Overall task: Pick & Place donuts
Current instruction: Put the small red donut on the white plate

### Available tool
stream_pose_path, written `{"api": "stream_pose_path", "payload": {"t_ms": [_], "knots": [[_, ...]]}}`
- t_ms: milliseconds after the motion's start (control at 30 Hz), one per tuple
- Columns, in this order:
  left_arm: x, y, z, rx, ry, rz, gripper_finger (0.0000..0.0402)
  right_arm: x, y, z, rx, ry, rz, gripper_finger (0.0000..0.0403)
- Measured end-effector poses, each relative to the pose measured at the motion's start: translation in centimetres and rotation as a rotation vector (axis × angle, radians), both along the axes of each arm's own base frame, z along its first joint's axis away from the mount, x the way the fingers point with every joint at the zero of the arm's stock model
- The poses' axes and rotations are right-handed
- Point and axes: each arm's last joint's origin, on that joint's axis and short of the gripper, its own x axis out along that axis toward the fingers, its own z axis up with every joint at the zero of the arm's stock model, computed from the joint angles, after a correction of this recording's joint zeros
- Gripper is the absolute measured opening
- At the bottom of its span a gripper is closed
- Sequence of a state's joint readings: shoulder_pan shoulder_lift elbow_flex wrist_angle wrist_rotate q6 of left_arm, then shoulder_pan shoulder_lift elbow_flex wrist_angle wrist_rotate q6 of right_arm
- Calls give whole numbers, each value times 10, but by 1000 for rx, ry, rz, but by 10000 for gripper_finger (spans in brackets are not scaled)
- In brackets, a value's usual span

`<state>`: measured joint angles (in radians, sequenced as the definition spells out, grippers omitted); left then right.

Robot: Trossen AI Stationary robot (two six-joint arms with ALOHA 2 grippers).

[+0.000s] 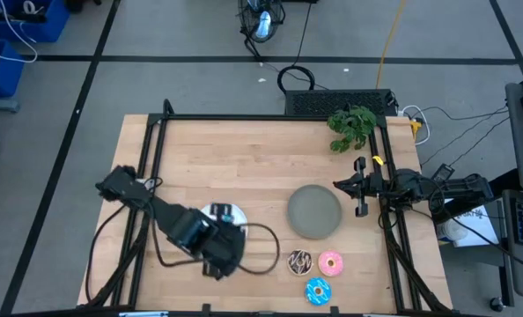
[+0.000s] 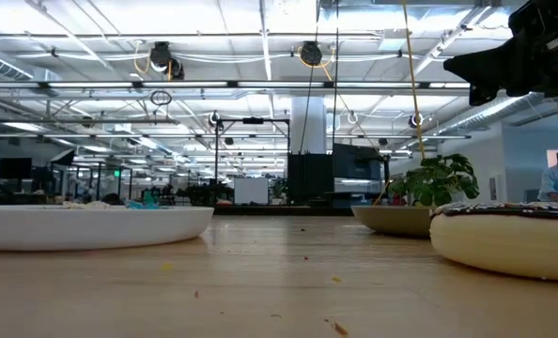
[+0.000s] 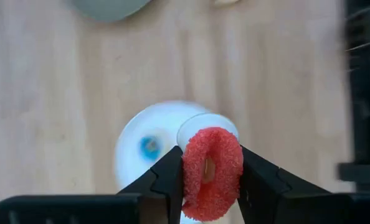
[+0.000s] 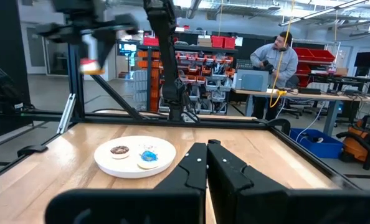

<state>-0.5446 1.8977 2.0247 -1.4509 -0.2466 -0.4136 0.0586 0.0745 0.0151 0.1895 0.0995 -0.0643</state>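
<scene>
The left gripper [image 3: 211, 180] clamps a red donut [image 3: 212, 173] above the white plate [image 1: 233, 212], where tiny brown [image 4: 119, 150] and blue [image 4: 149, 155] donuts lie. Three larger donuts [image 1: 319, 275] rest on the pale wooden bench [image 1: 244, 158] near the grey plate [image 1: 314, 210]. The right gripper [image 4: 207, 163] waits closed at the bench's edge. Beyond are workshop shelving and a standing person [image 4: 278, 62].

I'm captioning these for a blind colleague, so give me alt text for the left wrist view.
The left gripper holds a red donut upright between its two dark fingers, above a white plate with a tiny blue donut on it. Pale wooden table fills the rest, with the edge of a grey plate at the frame's border.
</scene>
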Motion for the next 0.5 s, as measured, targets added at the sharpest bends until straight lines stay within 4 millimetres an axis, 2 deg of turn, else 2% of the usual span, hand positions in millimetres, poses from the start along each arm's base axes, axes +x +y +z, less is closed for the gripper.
{"api": "stream_pose_path", "payload": {"t_ms": [67, 167, 400, 500], "knots": [[-4, 9, -1, 24, 0, 35, 120, 0, 0, 0, 0, -1, 0, 0], [0, 16, -18, 42, 31, 56, 120, 0, 0, 0, 0, 0, 0, 0], [17, 25, -92, -17, 108, 12, 120, 0, 0, 0, 0, 0, 0, 0], [19, 32, -116, -50, 115, -3, 120, 0, 0, 0, 0, -1, 0, 0]]}}
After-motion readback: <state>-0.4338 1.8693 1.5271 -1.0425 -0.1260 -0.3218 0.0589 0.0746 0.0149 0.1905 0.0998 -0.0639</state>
